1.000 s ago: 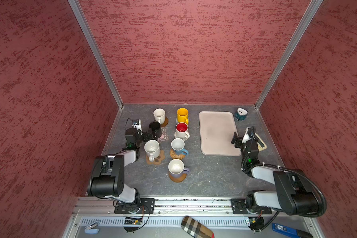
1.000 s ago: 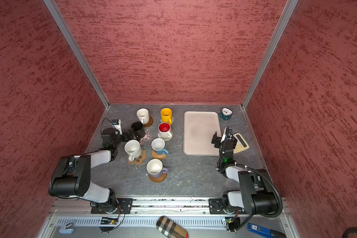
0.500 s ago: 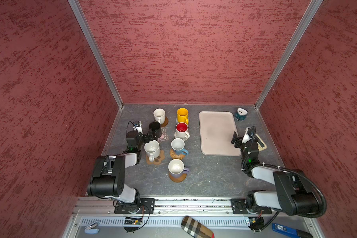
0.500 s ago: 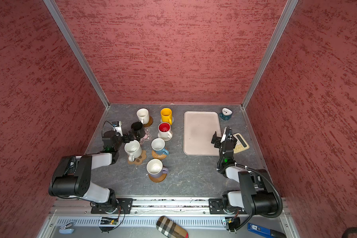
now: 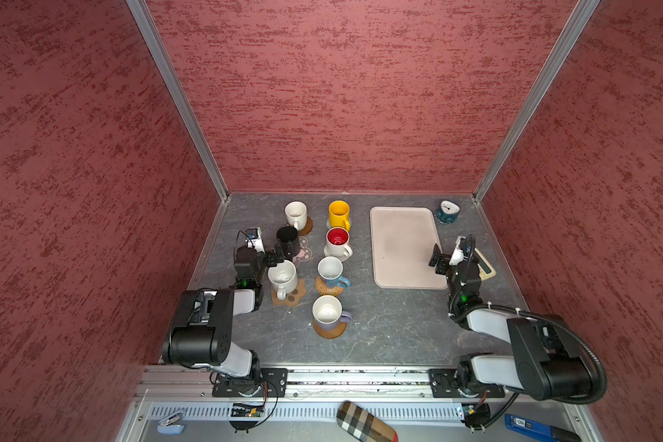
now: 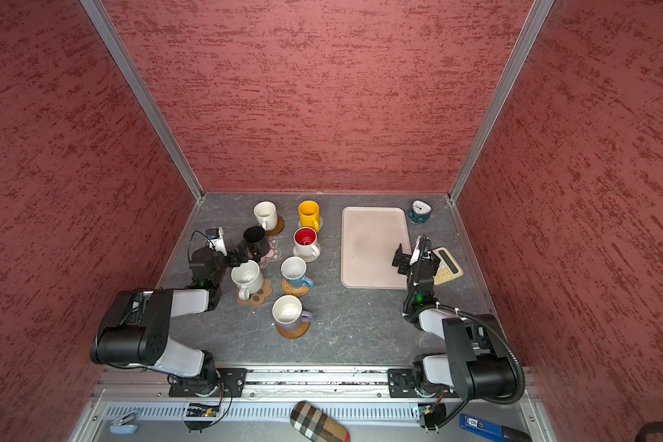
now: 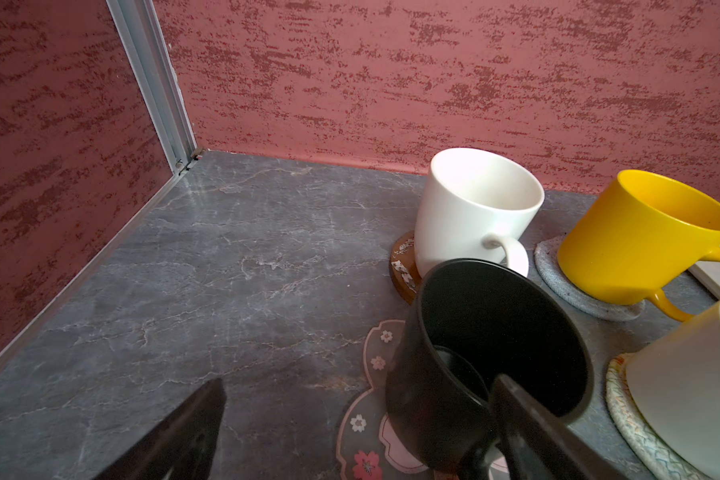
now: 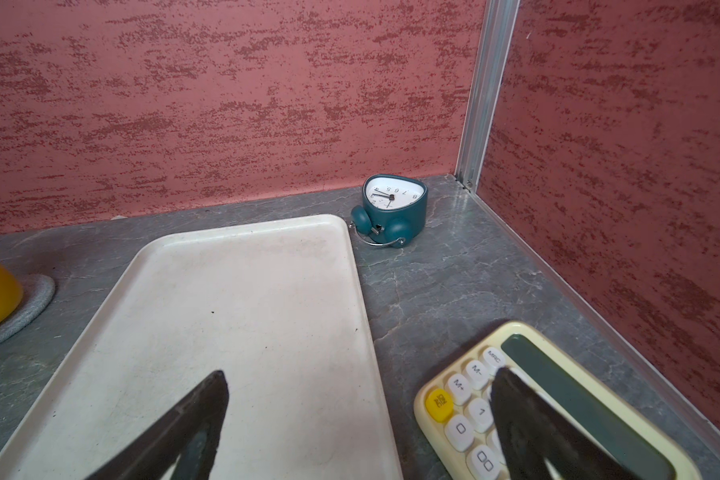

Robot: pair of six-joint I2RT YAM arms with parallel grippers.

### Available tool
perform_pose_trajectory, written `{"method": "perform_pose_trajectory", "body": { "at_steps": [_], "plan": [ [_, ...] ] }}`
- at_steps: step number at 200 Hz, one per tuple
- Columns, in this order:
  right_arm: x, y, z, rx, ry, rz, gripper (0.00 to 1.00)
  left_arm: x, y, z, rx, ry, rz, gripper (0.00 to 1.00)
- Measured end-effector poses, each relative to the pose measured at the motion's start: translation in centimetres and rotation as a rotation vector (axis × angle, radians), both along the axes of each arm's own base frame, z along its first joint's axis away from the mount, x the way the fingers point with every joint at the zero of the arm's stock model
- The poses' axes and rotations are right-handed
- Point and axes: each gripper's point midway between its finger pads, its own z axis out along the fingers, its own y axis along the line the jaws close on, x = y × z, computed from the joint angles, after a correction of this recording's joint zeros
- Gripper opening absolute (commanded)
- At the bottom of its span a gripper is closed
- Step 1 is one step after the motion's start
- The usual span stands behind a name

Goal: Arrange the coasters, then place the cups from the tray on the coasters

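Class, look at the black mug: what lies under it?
The black mug stands on the pink flower-shaped coaster, whose petals stick out past its base. The coaster's middle is partly covered by the mug.

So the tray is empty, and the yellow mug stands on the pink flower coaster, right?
Not quite: the yellow mug stands on the grey woven coaster, as the left wrist view shows. The tray is indeed empty.

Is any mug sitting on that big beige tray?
No, in a top view the tray lies bare, and the yellow mug and the others stand off to its left.
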Motion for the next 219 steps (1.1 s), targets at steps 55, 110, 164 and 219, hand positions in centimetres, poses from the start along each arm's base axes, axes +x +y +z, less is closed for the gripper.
{"method": "perform_pose_trajectory", "body": {
  "at_steps": [55, 110, 164, 219],
  "plan": [
    [0.0, -0.1, 0.0, 0.004, 0.000, -0.003, 0.99, -0.1, 0.0, 0.1, 0.005, -0.009, 0.008, 0.99],
    [-0.9, -0.5, 0.0, 0.011, -0.022, -0.024, 0.99, -0.5, -0.2, 0.4, 0.017, -0.041, 0.017, 0.99],
    [-1.5, -1.5, 0.1, 0.007, -0.035, -0.071, 0.99, -0.5, -0.1, 0.4, 0.017, -0.043, 0.011, 1.00],
    [-0.7, -2.2, 0.1, 0.006, -0.028, -0.093, 0.99, -0.4, 0.1, 0.3, 0.013, -0.042, 0.013, 0.99]
  ]
}}
